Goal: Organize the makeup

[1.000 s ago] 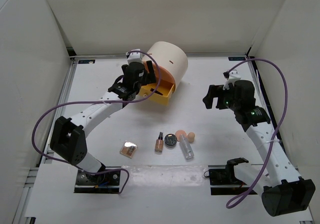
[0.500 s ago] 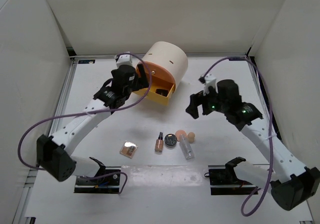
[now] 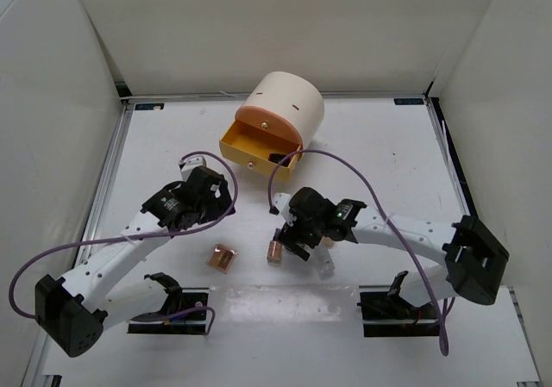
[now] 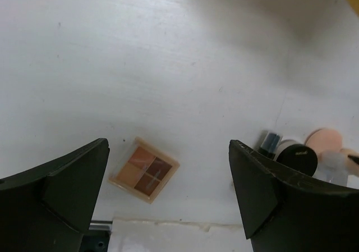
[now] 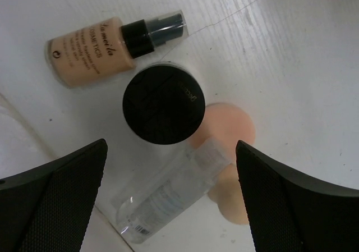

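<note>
The makeup lies at the table's front middle. A rose-gold palette point(image 3: 222, 257) point(image 4: 144, 169) with four brown shades lies alone, below and left of my open left gripper point(image 3: 197, 204) point(image 4: 168, 143). My open right gripper point(image 3: 296, 232) point(image 5: 171, 145) hovers over the cluster and holds nothing. The cluster is a foundation bottle point(image 3: 275, 251) point(image 5: 95, 47), a round dark compact point(image 5: 164, 103) point(image 4: 297, 157), two peach sponges point(image 5: 230, 128) and a clear tube point(image 5: 168, 198) point(image 3: 324, 266) lying across the sponges. In the top view the right gripper hides the compact.
A cream cylinder box point(image 3: 289, 102) stands at the back middle. Its orange-yellow drawer point(image 3: 250, 150) is pulled out toward the front left, with something dark inside. White walls close in three sides. The arm bases point(image 3: 168, 309) sit at the near edge.
The left gripper left the drawer and came down toward the palette. The right arm swung from the right side to over the makeup cluster. The drawer now shows fully open.
</note>
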Controlling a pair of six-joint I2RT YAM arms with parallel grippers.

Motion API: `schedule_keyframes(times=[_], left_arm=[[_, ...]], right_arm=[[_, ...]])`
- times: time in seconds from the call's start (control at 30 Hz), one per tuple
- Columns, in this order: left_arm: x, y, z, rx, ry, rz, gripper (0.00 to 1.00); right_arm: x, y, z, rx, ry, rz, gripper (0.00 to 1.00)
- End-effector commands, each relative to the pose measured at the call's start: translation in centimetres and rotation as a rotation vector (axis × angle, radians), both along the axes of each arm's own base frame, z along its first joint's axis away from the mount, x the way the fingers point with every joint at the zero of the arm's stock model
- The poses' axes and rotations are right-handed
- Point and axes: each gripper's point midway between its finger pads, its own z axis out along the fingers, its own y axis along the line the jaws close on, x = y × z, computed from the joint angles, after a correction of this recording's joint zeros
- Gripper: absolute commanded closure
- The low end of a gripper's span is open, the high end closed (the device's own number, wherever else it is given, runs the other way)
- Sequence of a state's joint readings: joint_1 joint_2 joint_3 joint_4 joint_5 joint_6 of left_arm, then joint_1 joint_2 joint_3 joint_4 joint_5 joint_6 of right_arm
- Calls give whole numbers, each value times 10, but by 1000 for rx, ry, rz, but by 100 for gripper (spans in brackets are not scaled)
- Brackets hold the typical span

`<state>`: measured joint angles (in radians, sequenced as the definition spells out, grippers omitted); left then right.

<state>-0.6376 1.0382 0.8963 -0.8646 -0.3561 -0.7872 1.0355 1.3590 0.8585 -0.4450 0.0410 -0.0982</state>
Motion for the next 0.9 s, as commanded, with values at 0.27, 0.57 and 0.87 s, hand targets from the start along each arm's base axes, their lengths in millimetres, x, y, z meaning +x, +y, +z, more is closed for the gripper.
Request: schedule_keyframes(times=[0.27, 0.57, 0.87], left_arm=[[-26, 5, -8, -42, 62, 17, 2], [-19, 7, -2, -20, 44, 25, 2], [-15, 2, 2, -42, 24, 23, 2]], right_arm=[[9, 35, -27, 38, -30, 178, 6], [-2, 24, -47, 34, 12, 139, 16], [9, 33, -42, 91, -44, 93, 61]])
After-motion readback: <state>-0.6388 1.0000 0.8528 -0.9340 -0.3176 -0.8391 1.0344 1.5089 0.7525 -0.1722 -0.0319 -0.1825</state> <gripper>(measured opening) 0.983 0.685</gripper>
